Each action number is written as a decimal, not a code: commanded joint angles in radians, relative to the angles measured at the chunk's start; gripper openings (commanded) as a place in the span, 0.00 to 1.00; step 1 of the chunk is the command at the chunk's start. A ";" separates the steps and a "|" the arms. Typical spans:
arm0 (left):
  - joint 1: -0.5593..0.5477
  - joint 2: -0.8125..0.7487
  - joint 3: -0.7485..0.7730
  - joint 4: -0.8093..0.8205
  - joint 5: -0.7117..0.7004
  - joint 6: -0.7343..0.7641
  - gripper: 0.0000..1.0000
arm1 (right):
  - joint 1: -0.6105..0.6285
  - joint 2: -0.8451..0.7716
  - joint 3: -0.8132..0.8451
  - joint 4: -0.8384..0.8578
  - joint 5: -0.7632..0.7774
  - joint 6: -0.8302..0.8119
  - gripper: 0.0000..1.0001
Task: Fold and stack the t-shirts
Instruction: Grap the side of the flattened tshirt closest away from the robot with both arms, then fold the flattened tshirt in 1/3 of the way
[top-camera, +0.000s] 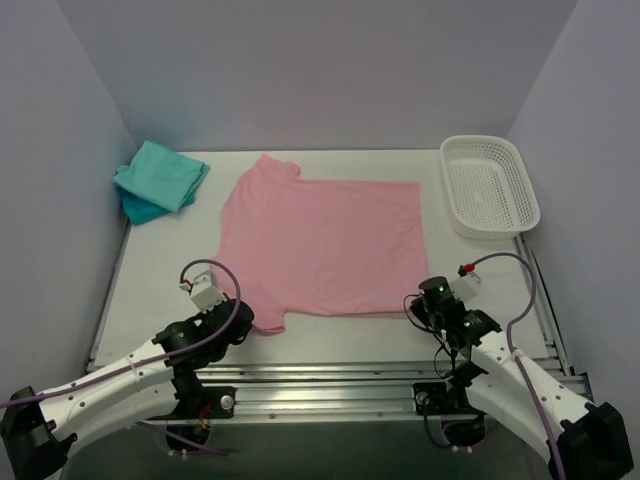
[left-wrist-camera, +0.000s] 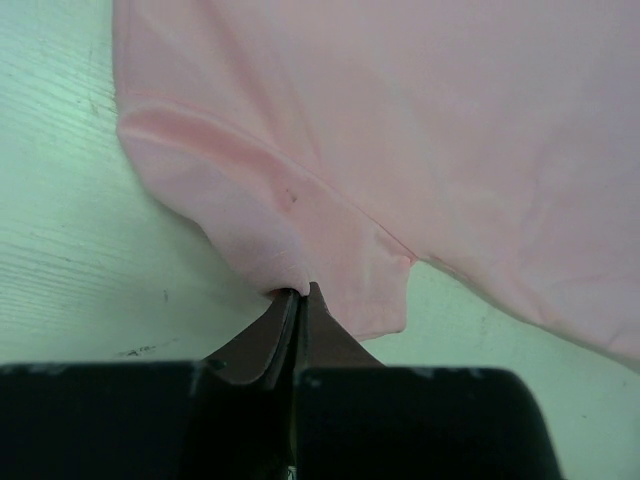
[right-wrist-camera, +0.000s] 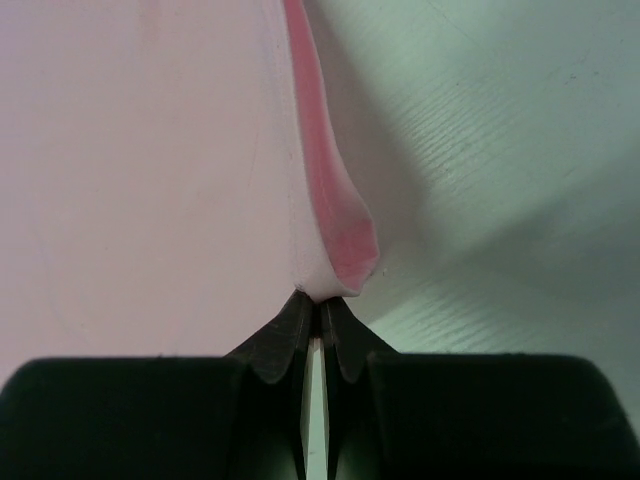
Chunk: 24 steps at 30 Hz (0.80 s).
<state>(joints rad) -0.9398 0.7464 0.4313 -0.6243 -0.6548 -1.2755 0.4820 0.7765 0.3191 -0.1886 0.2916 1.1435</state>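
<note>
The white table (top-camera: 150, 280) carries the pink t-shirt (top-camera: 320, 245), spread flat at its centre with the collar end to the left and the hem to the right. The white mesh basket (top-camera: 490, 185) stands at the far right corner, and a folded teal t-shirt (top-camera: 160, 175) lies on a bluer one at the far left corner, well apart from the pink one. The left gripper (left-wrist-camera: 298, 300) is clenched on the edge of the near sleeve, and the right gripper (right-wrist-camera: 318, 305) is clenched on the near hem corner; both pinch only the outermost rim of cloth. The likely hazards are that so thin a bite slips free under the cloth's weight, or that unequal travel of the two arms leaves the fold skewed and wrinkled.
</note>
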 joint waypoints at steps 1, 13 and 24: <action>0.007 -0.057 0.070 -0.093 -0.055 0.013 0.02 | 0.010 -0.063 0.052 -0.136 0.060 0.010 0.00; 0.100 0.045 0.254 -0.022 -0.062 0.229 0.02 | 0.006 0.065 0.147 -0.033 0.080 -0.071 0.00; 0.286 0.353 0.398 0.210 0.112 0.421 0.02 | -0.023 0.343 0.287 0.089 0.136 -0.162 0.00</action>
<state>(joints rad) -0.6834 1.0477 0.7662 -0.5270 -0.6033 -0.9337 0.4717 1.0771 0.5446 -0.1394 0.3622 1.0241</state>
